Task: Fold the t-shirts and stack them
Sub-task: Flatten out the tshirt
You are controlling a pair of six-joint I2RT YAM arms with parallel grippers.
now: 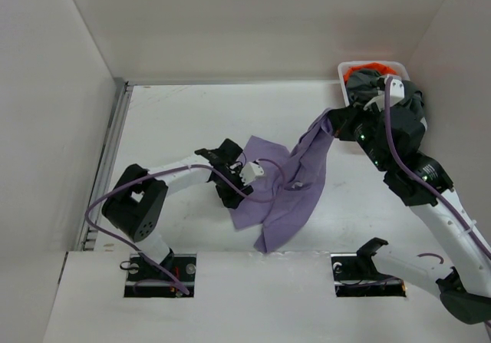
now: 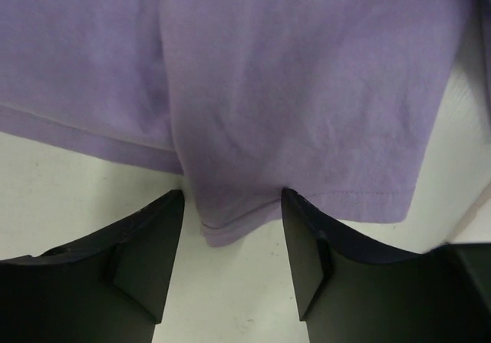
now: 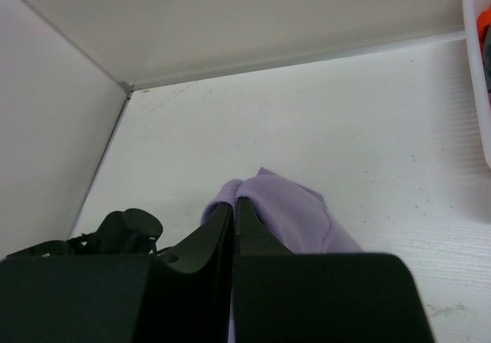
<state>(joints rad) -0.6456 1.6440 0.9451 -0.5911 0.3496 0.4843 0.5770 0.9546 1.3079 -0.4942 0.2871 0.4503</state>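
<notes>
1. In the middle of the table (image 1: 176, 120) lies the lavender t-shirt (image 1: 295, 186). Its near-left part is spread flat, and the rest is drawn up in a long diagonal towards the far right.
2. The right pincer (image 3: 234, 209) is clamped tight on the far-right end of that cloth and holds it raised, just beside the white basket (image 1: 370, 64).
3. The left pincer (image 2: 230, 201) is half open, closing, and holds nothing. A folded bit of hem lies on the table between its 2 fingers (image 2: 146, 258).
4. We judge that the next move turns on this: the hem already lies between the left pincer's fingers, so the pincer needs only to squeeze. The left arm is clearly the nearer one to that edge.
5. The dark grey t-shirt (image 1: 410, 101) and the orange t-shirt (image 1: 359, 72) sit in the basket, well apart from the hem.
6. Nothing blocks the left pincer, though its cable (image 1: 268, 176) loops over the cloth and might catch.
</notes>
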